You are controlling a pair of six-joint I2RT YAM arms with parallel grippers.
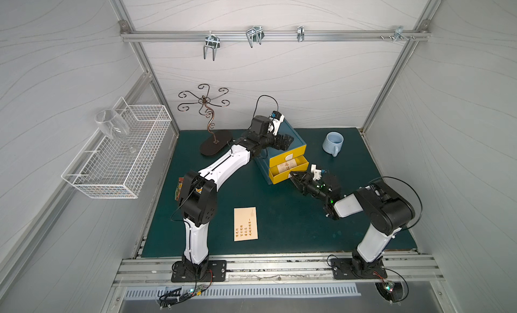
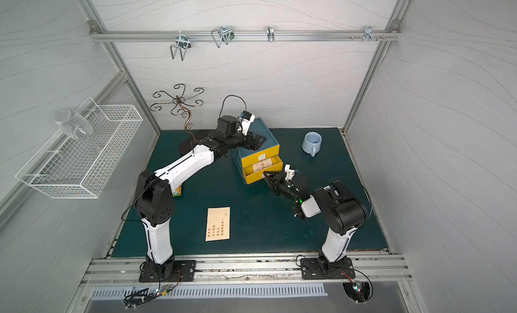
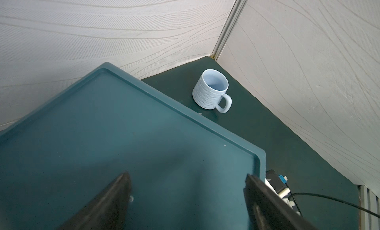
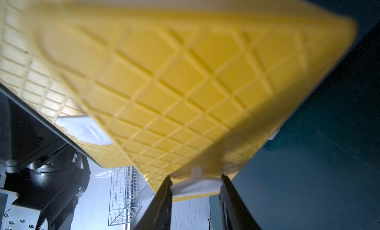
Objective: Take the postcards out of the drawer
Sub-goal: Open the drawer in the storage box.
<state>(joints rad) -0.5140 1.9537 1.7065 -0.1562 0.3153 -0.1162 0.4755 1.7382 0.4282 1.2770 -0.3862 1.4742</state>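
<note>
1. Right gripper (image 4: 195, 184): it is gripping the white handle (image 4: 196, 186) of the lower drawer (image 4: 185, 85); the jaws are standing partly closed, with 1 finger (image 4: 162, 200) pressing against each end of the handle.
2. Lower drawer: it is sitting partly pulled out of the blue cabinet (image 1: 296, 135); the upper drawer (image 1: 288, 151) is sitting closed above it.
3. Left gripper (image 3: 187, 177): it is positioned over the cabinet top near the front corner; the jaws are spread wide and are holding nothing; whether the fingertips (image 3: 123, 181) are touching the top cannot be told.
4. Postcard 1 (image 1: 245, 224): it is lying flat and face up on the green mat (image 1: 293, 230), between the 2 arm bases and well apart from the cabinet; orange-brown characters are showing along its near half.
5. Postcard 2 (image 1: 286, 165): it is lying inside the open lower drawer; only a strip is showing in both top views, the rest being hidden under the upper drawer.
6. Surroundings: a pale blue mug (image 1: 333, 143) is standing upright on the mat beside the cabinet; a snack packet (image 1: 178, 187) is lying at the mat edge, partly hidden behind the left arm; a scrolled metal stand (image 1: 207, 107) is standing behind the left arm; a wire basket (image 1: 117, 163) is hanging on the side wall with a wine glass (image 1: 112, 127) leaning in it.
</note>
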